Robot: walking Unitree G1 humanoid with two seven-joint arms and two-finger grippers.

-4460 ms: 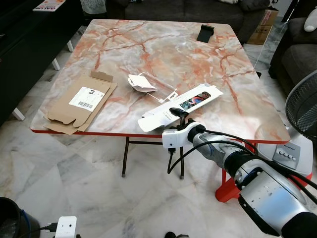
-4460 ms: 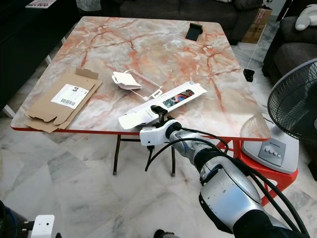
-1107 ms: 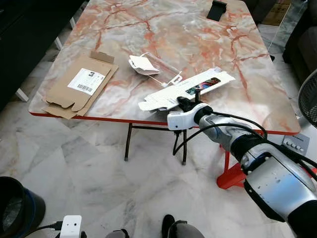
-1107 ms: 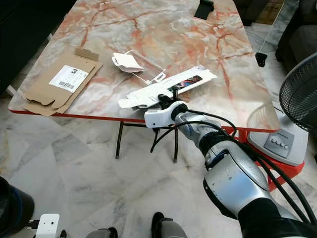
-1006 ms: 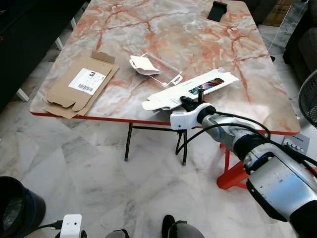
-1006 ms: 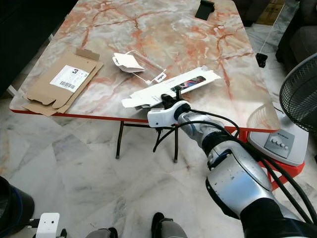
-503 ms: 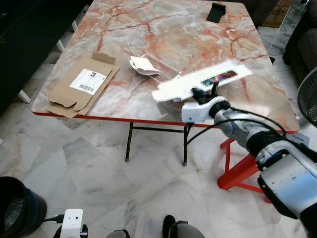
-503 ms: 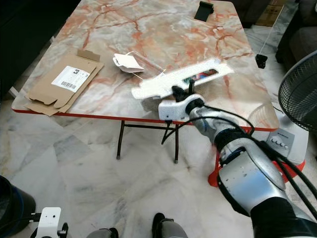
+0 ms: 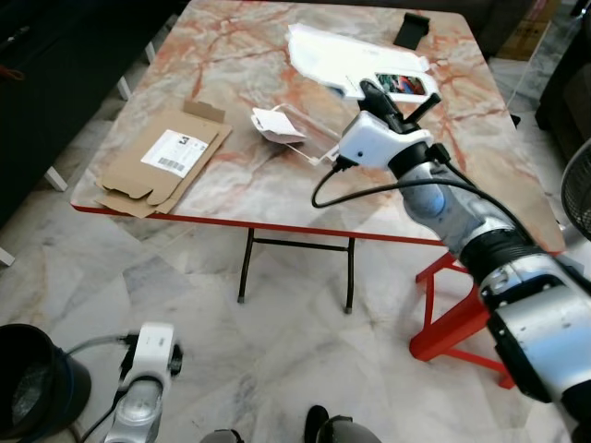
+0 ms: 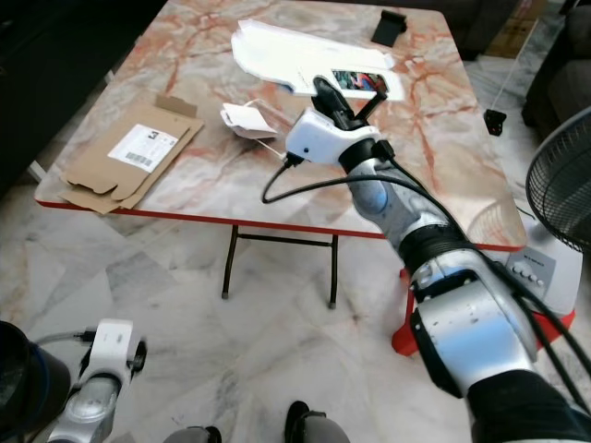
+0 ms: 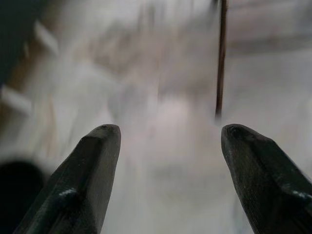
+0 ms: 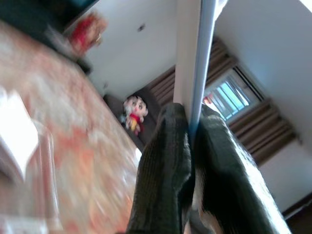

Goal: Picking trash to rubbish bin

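My right gripper (image 9: 395, 100) is shut on a long white flat package (image 9: 346, 60) with a printed window, holding it in the air above the near half of the marble table (image 9: 231, 185). In the right wrist view the fingers (image 12: 165, 146) pinch the package's thin edge (image 12: 189, 48). A flattened cardboard box (image 9: 162, 159) and a white paper in clear plastic packaging (image 9: 277, 125) lie on the table. A black rubbish bin (image 9: 32, 378) stands on the floor at bottom left. My left gripper (image 11: 168, 131) is open and holds nothing, high over the floor beside the bin.
A black phone stand (image 9: 411, 28) sits at the table's far edge. A red frame (image 9: 452, 314) stands on the floor under the table's right side, with a fan (image 9: 580, 189) beyond it. A dark cabinet (image 9: 55, 83) lines the left. Marble floor lies between table and bin.
My right gripper has lifted the white package off the table's front edge and raised it over the table. My left arm has risen into view at bottom left.
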